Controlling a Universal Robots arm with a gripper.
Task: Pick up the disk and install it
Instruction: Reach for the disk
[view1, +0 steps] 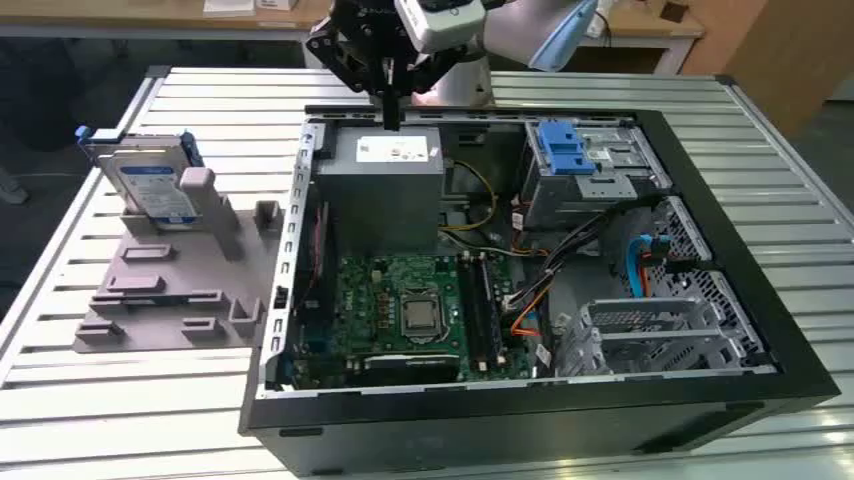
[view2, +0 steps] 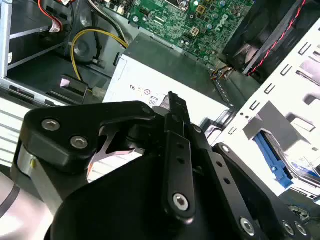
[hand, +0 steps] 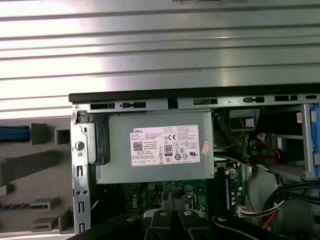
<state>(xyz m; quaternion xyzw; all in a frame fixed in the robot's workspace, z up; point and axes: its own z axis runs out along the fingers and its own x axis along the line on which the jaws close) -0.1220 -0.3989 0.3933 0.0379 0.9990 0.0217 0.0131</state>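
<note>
Currently gripper (view1: 391, 120) hangs above the power supply (view1: 387, 170) of the open computer case (view1: 534, 405), fingers pressed together, empty. Disk (view1: 147, 182) stands upright in grey holder (view1: 160, 295), exterior view's left, well apart.

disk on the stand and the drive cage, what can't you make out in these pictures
Disk: exterior view, lower part hidden behind the grey holder.
Drive cage: exterior view, inside hidden under its own top and blue latch.
Power supply: second wrist view, largely covered by the gripper.
Arm: exterior view, cut off by the top edge.
</note>
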